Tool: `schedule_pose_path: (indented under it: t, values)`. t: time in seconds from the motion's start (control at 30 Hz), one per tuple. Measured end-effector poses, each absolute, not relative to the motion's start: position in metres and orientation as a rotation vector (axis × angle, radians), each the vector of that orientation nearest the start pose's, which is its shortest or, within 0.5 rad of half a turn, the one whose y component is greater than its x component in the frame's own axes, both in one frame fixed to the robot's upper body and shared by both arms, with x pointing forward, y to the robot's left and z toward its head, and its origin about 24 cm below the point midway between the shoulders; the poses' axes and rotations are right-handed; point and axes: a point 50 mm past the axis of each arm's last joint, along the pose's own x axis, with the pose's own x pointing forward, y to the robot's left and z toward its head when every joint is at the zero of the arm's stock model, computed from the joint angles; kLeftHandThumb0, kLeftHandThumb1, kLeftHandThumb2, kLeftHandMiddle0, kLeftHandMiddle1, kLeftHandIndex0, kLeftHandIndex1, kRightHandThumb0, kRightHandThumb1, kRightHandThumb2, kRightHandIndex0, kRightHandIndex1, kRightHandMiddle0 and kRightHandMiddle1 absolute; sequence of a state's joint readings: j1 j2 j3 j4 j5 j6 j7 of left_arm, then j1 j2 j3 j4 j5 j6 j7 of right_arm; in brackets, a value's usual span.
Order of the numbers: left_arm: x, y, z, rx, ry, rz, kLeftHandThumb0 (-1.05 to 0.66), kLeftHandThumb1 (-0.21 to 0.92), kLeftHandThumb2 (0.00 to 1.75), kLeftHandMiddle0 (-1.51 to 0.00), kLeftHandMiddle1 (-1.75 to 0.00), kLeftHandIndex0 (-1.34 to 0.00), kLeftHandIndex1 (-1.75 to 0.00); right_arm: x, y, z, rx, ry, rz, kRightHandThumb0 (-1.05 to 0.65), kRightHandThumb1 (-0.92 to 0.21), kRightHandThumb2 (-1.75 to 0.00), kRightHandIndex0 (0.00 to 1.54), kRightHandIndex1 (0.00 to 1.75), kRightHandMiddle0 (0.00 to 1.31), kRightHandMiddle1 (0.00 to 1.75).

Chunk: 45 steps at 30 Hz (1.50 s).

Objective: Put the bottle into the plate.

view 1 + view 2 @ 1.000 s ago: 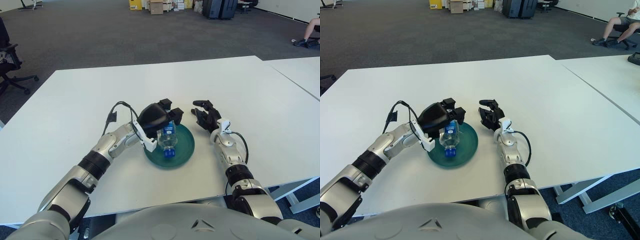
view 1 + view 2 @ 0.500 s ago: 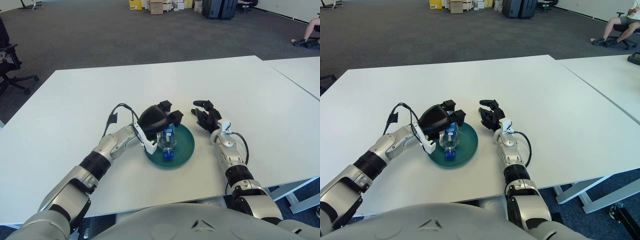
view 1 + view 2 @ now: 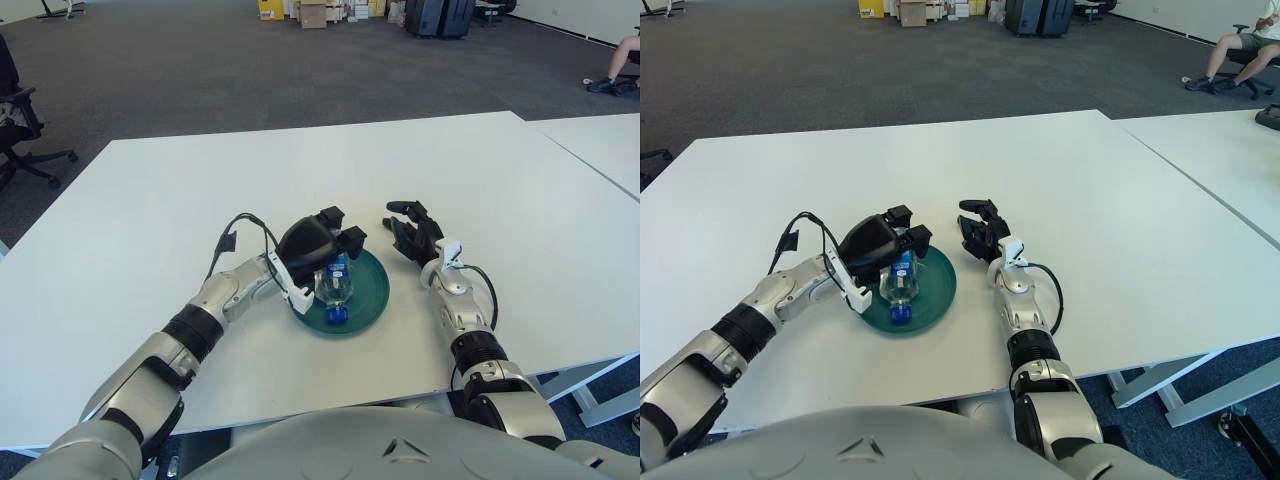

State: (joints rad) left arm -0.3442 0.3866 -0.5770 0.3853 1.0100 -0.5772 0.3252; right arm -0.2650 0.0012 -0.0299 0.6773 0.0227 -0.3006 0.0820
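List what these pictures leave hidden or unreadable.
- Left hand: it covers the upper part of the bottle, so finger contact is unclear in both eye views.
- Bottle label: too small to read.
- Plate: its left rim is hidden behind the left hand.
- Right hand, right of the plate: whether it touches the table is unclear.

Left arm: extended forward and inward from the lower left, forearm angled toward the plate (image 3: 365,295); a black cable loops over the wrist. Left hand (image 3: 318,243): poised over the plate's far-left part, fingers curled downward, apparently loosely about the bottle (image 3: 335,285), though contact is hard to confirm. Right arm: bent, forearm reaching forward. Right hand (image 3: 414,232): just beside the plate's right rim, fingers partly spread, holding nothing.
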Motion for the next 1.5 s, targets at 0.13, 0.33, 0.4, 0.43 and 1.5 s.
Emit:
schedule_pose_path:
  t: [0.13, 0.33, 0.4, 0.43, 1.5]
  values:
    - [0.255, 0.073, 0.033, 1.220, -0.766, -0.728, 0.00, 0.13, 1.50, -0.79, -1.64, -0.52, -1.75, 0.286, -0.133, -0.016, 0.024, 0.123, 0.117, -0.47, -0.75, -0.74, 0.38, 0.51, 0.20, 1.14]
    - [0.254, 0.072, 0.035, 1.206, -0.781, -0.733, 0.00, 0.14, 1.49, -0.78, -1.64, -0.51, -1.75, 0.287, -0.133, -0.015, 0.030, 0.126, 0.113, -0.46, -0.74, -0.75, 0.39, 0.51, 0.20, 1.15]
    - [0.254, 0.071, 0.036, 1.201, -0.784, -0.735, 0.00, 0.15, 1.48, -0.78, -1.64, -0.51, -1.75, 0.287, -0.132, -0.015, 0.034, 0.127, 0.112, -0.47, -0.74, -0.75, 0.39, 0.52, 0.20, 1.15]
    - [0.253, 0.071, 0.036, 1.199, -0.784, -0.737, 0.00, 0.15, 1.48, -0.78, -1.64, -0.51, -1.75, 0.286, -0.132, -0.015, 0.035, 0.127, 0.112, -0.47, -0.74, -0.75, 0.39, 0.52, 0.20, 1.15]
    - [0.252, 0.068, 0.045, 1.089, -0.842, -0.643, -0.01, 0.19, 1.47, -0.69, -1.74, -0.49, -1.75, 0.285, -0.131, -0.015, 0.040, 0.126, 0.113, -0.46, -0.75, -0.76, 0.39, 0.54, 0.20, 1.15]
